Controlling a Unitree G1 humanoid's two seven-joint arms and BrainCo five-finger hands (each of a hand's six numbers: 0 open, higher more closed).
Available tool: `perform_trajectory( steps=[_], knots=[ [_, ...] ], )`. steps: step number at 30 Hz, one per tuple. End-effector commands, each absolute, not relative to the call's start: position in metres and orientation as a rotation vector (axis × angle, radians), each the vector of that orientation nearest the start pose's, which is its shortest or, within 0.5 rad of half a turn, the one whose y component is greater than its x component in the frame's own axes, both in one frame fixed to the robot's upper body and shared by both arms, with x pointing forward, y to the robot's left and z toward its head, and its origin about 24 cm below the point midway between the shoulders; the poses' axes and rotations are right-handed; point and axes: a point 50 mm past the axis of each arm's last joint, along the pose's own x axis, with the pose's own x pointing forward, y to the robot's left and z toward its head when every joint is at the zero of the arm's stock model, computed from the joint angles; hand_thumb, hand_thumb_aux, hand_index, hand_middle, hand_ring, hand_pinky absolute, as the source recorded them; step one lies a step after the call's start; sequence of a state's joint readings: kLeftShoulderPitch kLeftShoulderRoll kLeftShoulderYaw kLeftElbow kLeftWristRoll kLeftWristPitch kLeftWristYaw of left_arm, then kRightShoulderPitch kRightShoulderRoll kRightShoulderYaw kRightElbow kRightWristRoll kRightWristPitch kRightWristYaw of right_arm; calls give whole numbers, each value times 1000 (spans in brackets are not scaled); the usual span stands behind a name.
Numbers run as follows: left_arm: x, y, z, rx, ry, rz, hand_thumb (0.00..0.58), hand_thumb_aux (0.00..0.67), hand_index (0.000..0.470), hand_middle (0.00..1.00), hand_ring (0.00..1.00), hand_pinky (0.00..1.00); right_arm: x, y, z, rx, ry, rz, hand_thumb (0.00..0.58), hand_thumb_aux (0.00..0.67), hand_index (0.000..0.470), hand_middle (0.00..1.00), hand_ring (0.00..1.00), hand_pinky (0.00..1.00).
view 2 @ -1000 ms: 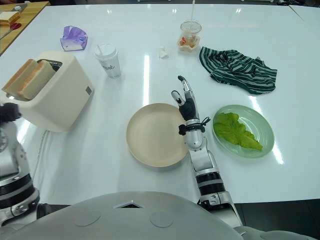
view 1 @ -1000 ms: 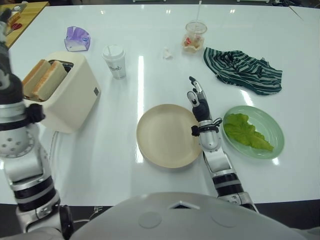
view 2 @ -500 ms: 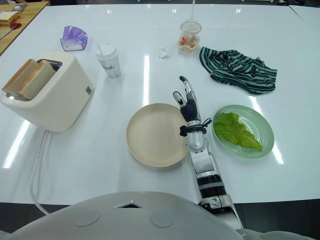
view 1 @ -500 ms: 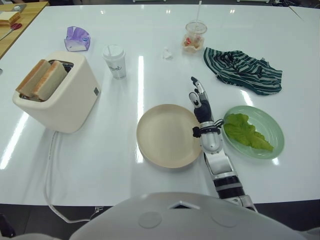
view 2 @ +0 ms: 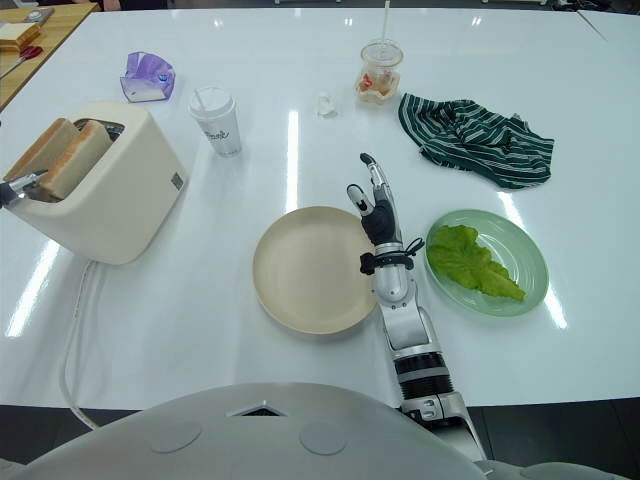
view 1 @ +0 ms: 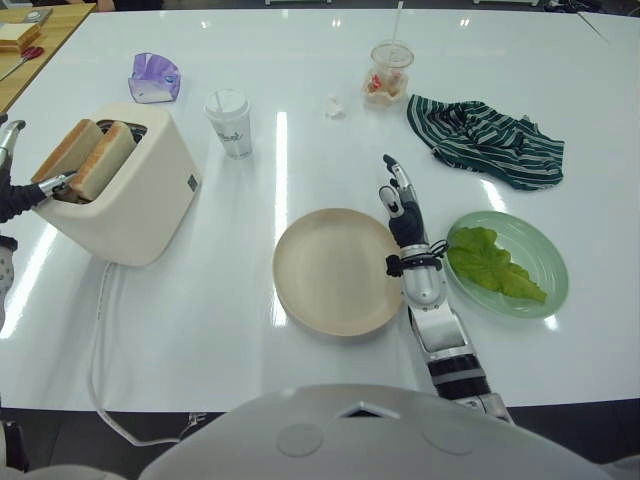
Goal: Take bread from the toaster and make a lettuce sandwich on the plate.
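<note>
Nothing built yet: both bread slices (view 1: 88,160) in toaster (view 1: 140,215), plate (view 1: 335,270) bare, lettuce (view 1: 495,262) on green dish (view 1: 548,298). Left hand (view 1: 18,195) beside the bread, grip can't tell. Right hand (view 1: 403,215) flat, fingers extended, empty.

You have bright, even overhead light here, with white glare streaks running down the glossy table (view 1: 200,330) at centre and lower left, small hotspots along the top edge, and only faint shadows
</note>
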State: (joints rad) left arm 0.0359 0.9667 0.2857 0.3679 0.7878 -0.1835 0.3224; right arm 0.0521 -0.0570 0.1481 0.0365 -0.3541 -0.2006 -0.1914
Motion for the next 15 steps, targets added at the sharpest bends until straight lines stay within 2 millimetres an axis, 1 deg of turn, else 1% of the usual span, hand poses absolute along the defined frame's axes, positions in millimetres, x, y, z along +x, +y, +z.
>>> perform_trajectory(
  steps=[1, 4, 11, 12, 13, 14, 15],
  knots=[
    [228, 394, 145, 1758, 22, 415, 0, 0, 0, 0, 0, 0, 237, -128, 40, -374, -156, -3, 0, 0, 0, 0, 0, 0],
    [229, 392, 144, 1763, 35, 410, 0, 0, 0, 0, 0, 0, 237, -127, 40, -372, -154, -2, 0, 0, 0, 0, 0, 0],
    [235, 378, 137, 1707, 25, 316, 0, 0, 0, 0, 0, 0, 237, -125, 39, -371, -152, 2, 0, 0, 0, 0, 0, 0],
    [235, 377, 136, 1696, 27, 306, 100, 60, 42, 0, 0, 0, 237, -124, 39, -372, -153, 2, 0, 0, 0, 0, 0, 0],
    [236, 377, 135, 1683, 31, 295, 278, 187, 131, 0, 0, 0, 237, -124, 39, -373, -153, 2, 0, 0, 0, 0, 0, 0],
    [236, 376, 133, 1668, 33, 284, 331, 231, 162, 0, 0, 0, 237, -124, 39, -373, -154, 3, 0, 0, 0, 0, 0, 0],
    [236, 375, 132, 1644, 33, 271, 478, 389, 273, 0, 0, 0, 237, -124, 39, -374, -154, 3, 0, 0, 0, 0, 0, 0]
  ],
)
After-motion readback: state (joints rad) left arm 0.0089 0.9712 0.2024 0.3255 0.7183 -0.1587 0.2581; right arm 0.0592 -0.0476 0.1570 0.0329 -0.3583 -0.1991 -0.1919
